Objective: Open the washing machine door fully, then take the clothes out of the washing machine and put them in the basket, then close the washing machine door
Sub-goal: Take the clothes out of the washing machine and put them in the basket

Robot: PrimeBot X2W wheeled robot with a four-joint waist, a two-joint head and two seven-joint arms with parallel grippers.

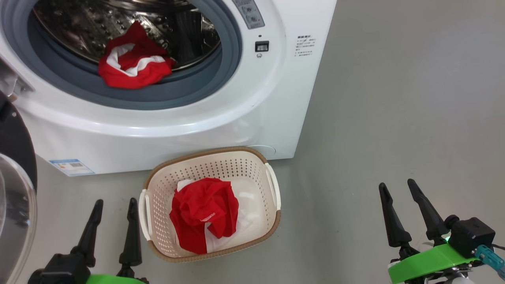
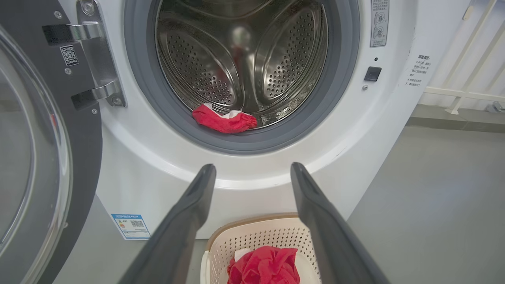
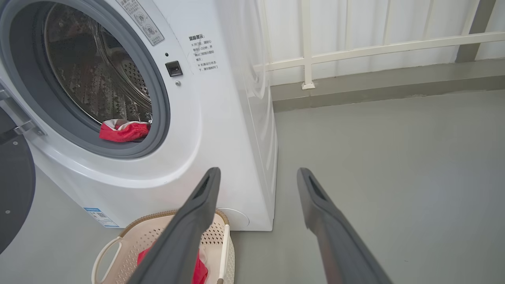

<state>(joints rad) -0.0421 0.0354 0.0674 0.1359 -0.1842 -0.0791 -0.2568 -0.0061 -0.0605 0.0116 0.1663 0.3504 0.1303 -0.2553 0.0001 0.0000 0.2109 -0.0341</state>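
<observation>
Unloading midway; bright red soft garment (image 1: pixel 134 65) lay at steel drum (image 1: pixel 79 23) lip, second red garment (image 1: pixel 203 215) in cream perforated basket (image 1: pixel 221 167); left gripper (image 1: pixel 115 203) and right gripper (image 1: pixel 396 184) empty, fingers apart; next, probably reach into drum.

- Black heading "温馨提示" (image 3: pixel 196 38) on big white front-loading washing machine (image 3: pixel 229 130); smaller lines illegible.
- Small blue corner label (image 1: pixel 72 167): print illegible.
- QR sticker (image 2: pixel 69 55) on black-rimmed round door (image 2: pixel 85 157).

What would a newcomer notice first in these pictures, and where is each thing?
The red clothes with white trim, lying at the front lip of the drum of the washing machine. A second red bundle sits in the cream basket on the floor before the machine. The black-rimmed door stands open at the left.
</observation>
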